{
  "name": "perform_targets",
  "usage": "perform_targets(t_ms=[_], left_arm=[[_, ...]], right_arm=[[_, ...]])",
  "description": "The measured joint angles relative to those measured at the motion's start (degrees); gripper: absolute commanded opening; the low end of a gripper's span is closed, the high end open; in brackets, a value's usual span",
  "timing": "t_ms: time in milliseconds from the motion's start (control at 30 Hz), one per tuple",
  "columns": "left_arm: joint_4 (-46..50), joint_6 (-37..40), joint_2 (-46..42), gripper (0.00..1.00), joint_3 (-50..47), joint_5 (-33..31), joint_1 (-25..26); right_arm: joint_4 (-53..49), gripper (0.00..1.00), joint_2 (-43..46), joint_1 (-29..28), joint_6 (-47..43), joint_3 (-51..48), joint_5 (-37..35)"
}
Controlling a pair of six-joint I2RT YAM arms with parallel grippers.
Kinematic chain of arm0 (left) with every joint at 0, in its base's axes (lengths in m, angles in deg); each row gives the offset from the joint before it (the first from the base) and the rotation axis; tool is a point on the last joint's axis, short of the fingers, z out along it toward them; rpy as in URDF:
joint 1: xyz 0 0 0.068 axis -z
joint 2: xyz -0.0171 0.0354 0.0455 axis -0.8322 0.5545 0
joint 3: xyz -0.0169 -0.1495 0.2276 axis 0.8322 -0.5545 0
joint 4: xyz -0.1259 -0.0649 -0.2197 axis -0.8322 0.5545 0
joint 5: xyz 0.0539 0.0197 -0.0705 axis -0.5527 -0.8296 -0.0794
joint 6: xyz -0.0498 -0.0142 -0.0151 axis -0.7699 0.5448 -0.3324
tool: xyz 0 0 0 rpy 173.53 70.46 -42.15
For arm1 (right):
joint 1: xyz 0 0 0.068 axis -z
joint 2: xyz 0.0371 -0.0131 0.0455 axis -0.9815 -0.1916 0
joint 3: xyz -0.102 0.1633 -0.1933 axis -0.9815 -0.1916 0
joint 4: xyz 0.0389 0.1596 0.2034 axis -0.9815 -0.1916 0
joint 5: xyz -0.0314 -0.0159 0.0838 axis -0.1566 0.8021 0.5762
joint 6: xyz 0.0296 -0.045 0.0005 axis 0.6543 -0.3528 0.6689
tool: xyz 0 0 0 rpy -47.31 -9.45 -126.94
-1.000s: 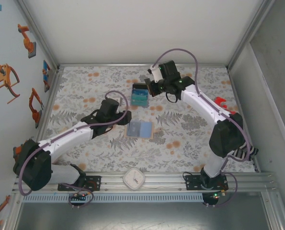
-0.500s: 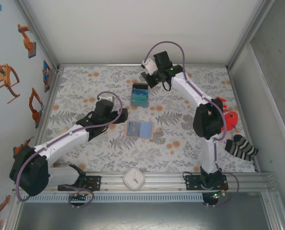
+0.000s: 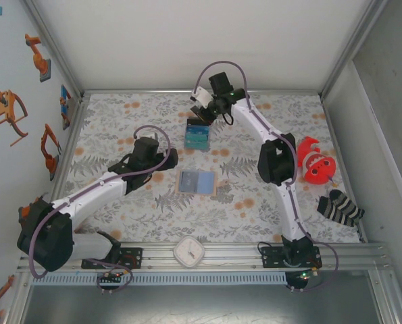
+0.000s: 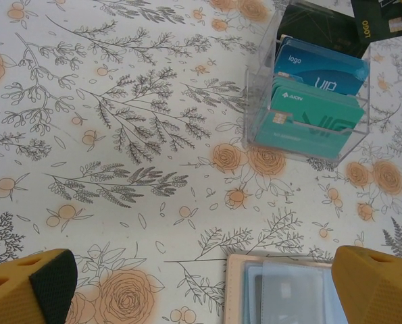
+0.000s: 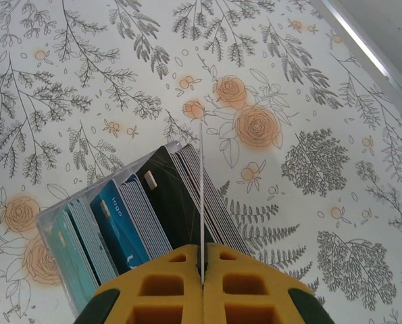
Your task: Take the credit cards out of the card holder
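Top external view: card holder (image 3: 197, 182) lies open and flat near the middle of the desk (image 3: 119, 115), tan rim, pale blue inner face up. Left wrist view shows its far edge (image 4: 236, 287) with no cards to be seen in the pale blue pockets. Left pincer (image 3: 165, 159) sits just left of the card holder, toward the left edge, released; in its own view (image 4: 201, 289) the yellow fingers (image 4: 380, 287) are spread wide either side of the holder's far edge, not touching it. Clear box (image 3: 197, 135) stands beyond the holder toward the far edge, apart from it, with teal, blue and black cards standing in rows (image 4: 312, 101). Right pincer (image 3: 201, 115) is over the far end of that box, clenched (image 5: 203, 260) on a held card (image 5: 201, 196), seen edge-on as a thin pale line over the dark cards at the box end (image 5: 119, 229); cannot tell if it touches them. Red object (image 3: 315, 162) and striped sock (image 3: 339, 207) lie by the right edge, white clock (image 3: 188, 252) on the near rail.
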Motion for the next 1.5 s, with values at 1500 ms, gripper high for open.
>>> perform_targets(t_ms=[1500], left_arm=[[-0.2,-1.4,-1.0,0.97,0.0,1.5,-0.5]], right_arm=[[-12.2,0.28,-2.7,0.2,-1.5,3.9,-7.5]])
